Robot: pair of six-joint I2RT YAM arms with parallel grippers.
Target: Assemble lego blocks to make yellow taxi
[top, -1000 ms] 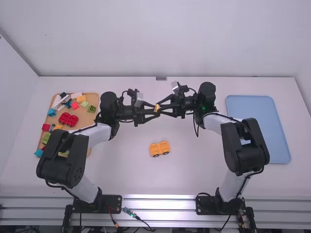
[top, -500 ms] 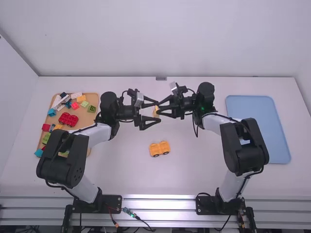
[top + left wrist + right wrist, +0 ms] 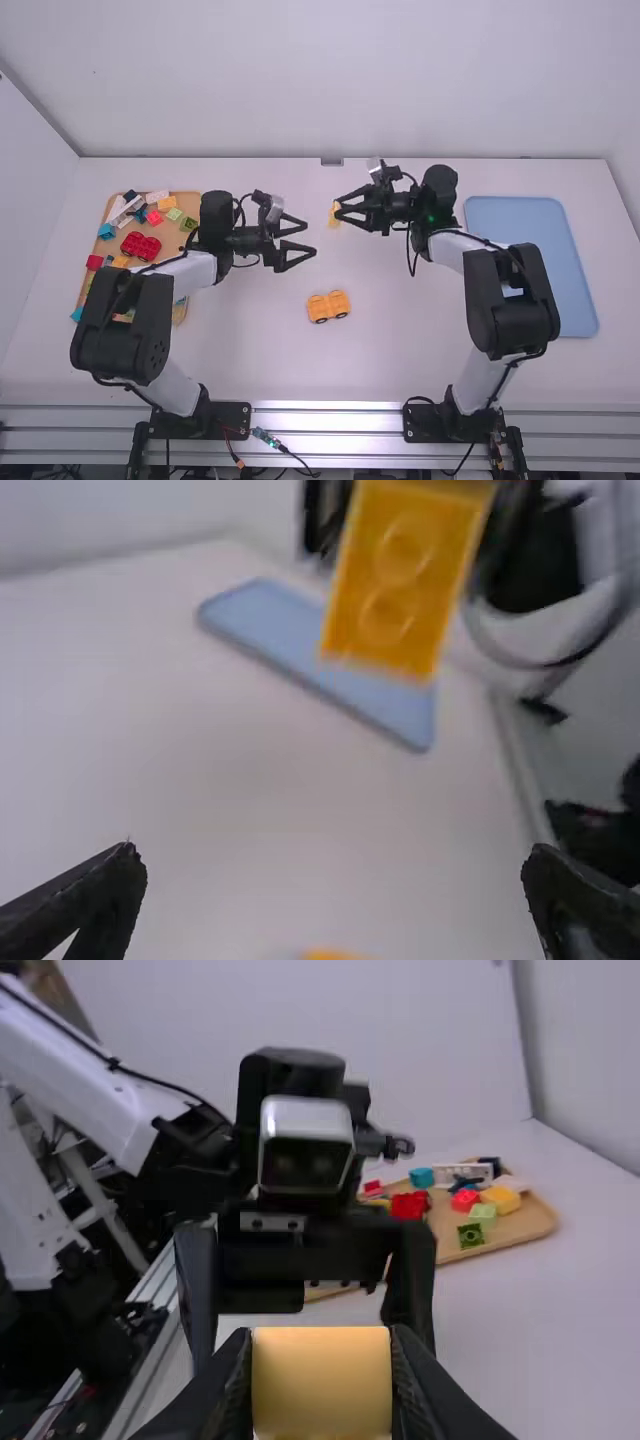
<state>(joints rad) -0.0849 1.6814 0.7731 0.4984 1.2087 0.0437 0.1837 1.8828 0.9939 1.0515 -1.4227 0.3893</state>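
In the high view my left gripper (image 3: 300, 241) stands open with nothing between its fingers, left of my right gripper (image 3: 345, 213), which is shut on a yellow block (image 3: 334, 214). The two grippers are apart above the table. An orange-yellow car base (image 3: 329, 306) with dark wheels sits on the table below them in the picture. The left wrist view has my left gripper (image 3: 335, 875) spread wide, and the yellow block (image 3: 395, 575) farther off, its round studs visible. In the right wrist view my right gripper (image 3: 321, 1370) pinches the yellow block (image 3: 321, 1382) from both sides.
On the left, a wooden tray (image 3: 181, 240) holds a red wheeled base (image 3: 140, 246) and several coloured blocks, partly behind the left arm. A blue tray (image 3: 530, 225) lies at the right, partly behind the right arm.
My left gripper has opened, letting go of the yellow block, and backed off to the left. My right gripper has moved slightly right with the block. The car base has stayed put.
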